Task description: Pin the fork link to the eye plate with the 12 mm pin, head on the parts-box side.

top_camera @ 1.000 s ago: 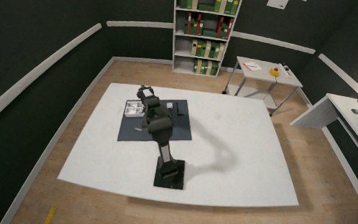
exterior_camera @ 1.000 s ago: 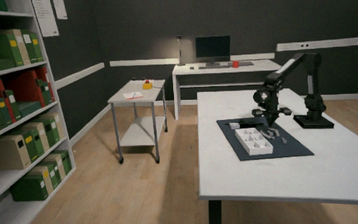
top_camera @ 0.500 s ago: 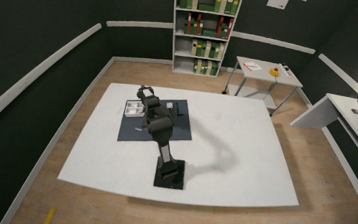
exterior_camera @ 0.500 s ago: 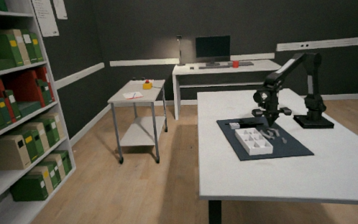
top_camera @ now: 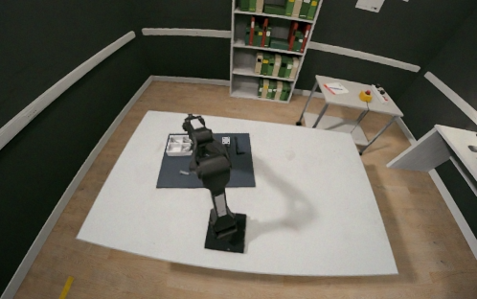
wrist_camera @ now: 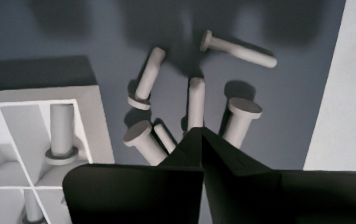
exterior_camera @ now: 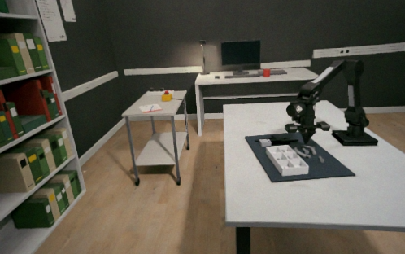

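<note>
The closed black angular pincer (exterior_camera: 307, 140) (wrist_camera: 198, 134) holds nothing above the white rectangular table (top_camera: 306, 192) (exterior_camera: 276, 203), partly hiding grey headed pins (wrist_camera: 242, 117) (no label legible) away from its corners.

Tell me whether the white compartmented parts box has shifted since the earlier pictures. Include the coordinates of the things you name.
No. In the top view, the white compartmented parts box (top_camera: 178, 154) (exterior_camera: 296, 171) (wrist_camera: 96, 125) shows no visible shift against the dark blue rectangular mat (top_camera: 168, 179) (exterior_camera: 325, 170) (wrist_camera: 295, 90).
</note>
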Controlling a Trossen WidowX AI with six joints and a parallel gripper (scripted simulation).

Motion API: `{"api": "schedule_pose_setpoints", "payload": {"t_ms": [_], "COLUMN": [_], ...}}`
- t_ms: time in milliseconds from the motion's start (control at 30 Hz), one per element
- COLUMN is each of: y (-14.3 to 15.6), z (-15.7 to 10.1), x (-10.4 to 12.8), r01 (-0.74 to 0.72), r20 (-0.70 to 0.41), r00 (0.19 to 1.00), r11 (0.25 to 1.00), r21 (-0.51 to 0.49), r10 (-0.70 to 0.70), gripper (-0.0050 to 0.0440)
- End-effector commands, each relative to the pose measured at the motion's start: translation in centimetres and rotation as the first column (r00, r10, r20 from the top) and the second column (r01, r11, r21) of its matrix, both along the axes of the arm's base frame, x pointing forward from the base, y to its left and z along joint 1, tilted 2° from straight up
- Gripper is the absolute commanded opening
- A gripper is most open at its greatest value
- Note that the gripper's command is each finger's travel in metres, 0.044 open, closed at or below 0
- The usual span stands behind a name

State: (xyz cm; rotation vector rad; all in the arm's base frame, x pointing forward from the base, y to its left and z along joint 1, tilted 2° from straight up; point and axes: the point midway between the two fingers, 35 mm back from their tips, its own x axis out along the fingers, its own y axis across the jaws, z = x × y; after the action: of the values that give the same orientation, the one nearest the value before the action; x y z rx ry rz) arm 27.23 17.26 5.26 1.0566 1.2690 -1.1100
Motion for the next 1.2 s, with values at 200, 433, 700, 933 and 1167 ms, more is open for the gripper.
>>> {"api": "schedule_pose_setpoints", "payload": {"t_ms": [200,433,700,933,1167], "y": [0.32,0.32,0.32,0.32,0.32], "z": [1.03,1.03,1.03,1.03,1.03], "x": [0.37,0.37,0.37,0.37,0.37], "r01": [0.001,0.001,0.001,0.001,0.001], "r20": [0.029,0.029,0.029,0.029,0.029], "r00": [1.000,1.000,1.000,1.000,1.000], "r11": [1.000,1.000,1.000,1.000,1.000], "r21": [0.020,0.020,0.020,0.020,0.020], "r10": [-0.002,-0.002,-0.002,-0.002,-0.002], "gripper": [-0.0050,0.0150,0.0150,0.0150,0.0150]}}
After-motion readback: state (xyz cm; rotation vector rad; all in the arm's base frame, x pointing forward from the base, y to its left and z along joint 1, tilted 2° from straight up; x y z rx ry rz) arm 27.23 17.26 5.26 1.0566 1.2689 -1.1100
